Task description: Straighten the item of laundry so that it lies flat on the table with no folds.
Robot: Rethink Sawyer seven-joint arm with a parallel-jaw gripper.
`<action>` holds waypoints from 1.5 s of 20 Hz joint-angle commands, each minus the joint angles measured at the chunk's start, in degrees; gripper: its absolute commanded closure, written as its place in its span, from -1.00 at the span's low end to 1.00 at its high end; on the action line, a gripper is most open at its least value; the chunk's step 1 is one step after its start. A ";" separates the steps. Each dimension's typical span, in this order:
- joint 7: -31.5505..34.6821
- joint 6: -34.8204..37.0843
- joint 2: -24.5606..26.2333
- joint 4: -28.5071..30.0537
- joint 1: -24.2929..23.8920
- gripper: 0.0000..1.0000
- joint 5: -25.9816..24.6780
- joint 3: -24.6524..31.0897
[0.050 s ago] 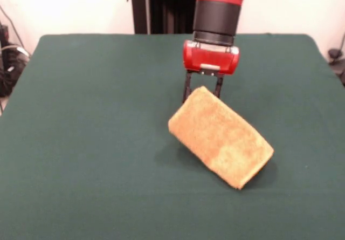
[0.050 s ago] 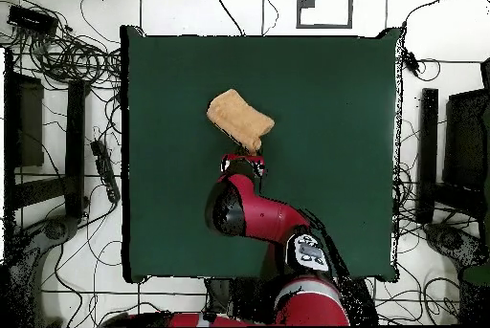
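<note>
Table (image 1: 81, 143): we see the dark green cloth bare all round the laundry, with plenty of room to spread it.
Towel (image 1: 221, 137): we see an orange-tan terry piece, doubled over into a thick oblong near the table's middle, one end raised.
Progress: we judge the flattening not done; the fold has yet to be opened and the cloth laid out.
Gripper (image 1: 202, 93): we see its two dark fingers straddling the towel's raised upper edge, seemingly pinching it; the towel hangs down from there toward the camera.
</note>
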 commanded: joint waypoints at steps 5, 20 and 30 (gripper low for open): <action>16.86 -11.32 1.25 3.54 3.66 -1.00 5.43 -0.81; 16.12 -11.96 10.85 -6.94 -3.90 -1.00 -1.39 4.72; 18.24 1.40 14.21 -12.04 -13.20 -1.00 -5.36 21.60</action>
